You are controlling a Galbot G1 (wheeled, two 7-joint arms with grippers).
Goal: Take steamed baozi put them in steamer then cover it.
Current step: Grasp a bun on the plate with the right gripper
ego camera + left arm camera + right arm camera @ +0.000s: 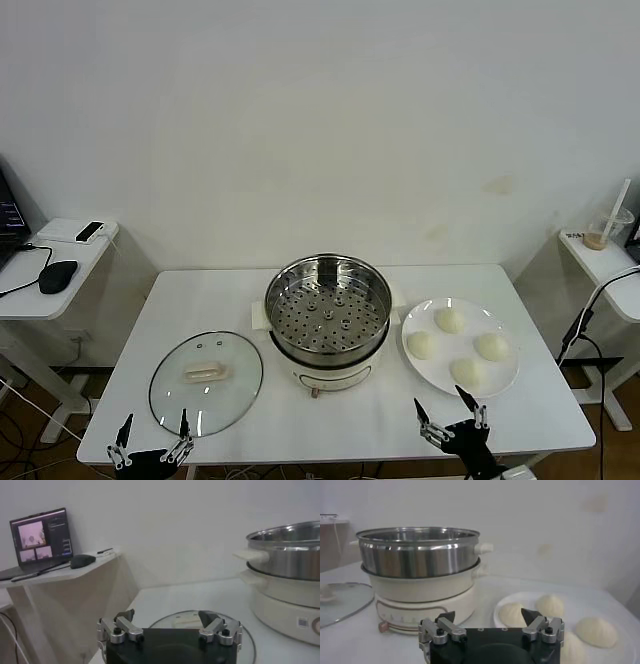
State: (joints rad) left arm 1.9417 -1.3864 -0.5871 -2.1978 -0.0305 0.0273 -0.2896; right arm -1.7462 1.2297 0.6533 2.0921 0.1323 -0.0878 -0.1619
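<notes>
The steel steamer (328, 318) stands open at the table's middle on its white base, its perforated tray bare; it also shows in the left wrist view (287, 587) and the right wrist view (420, 567). Several cream-white baozi (451, 320) lie on a white plate (425, 372) to its right, seen too in the right wrist view (514, 614). The glass cover (206, 382) lies flat to the steamer's left. My left gripper (152, 440) is open and empty at the front edge before the cover (192, 621). My right gripper (450, 418) is open and empty before the plate.
A side desk (60, 262) with a mouse stands at the far left; the left wrist view shows a laptop (40, 537) on it. Another side table with a cup (608, 232) stands at the far right. A white wall lies behind the table.
</notes>
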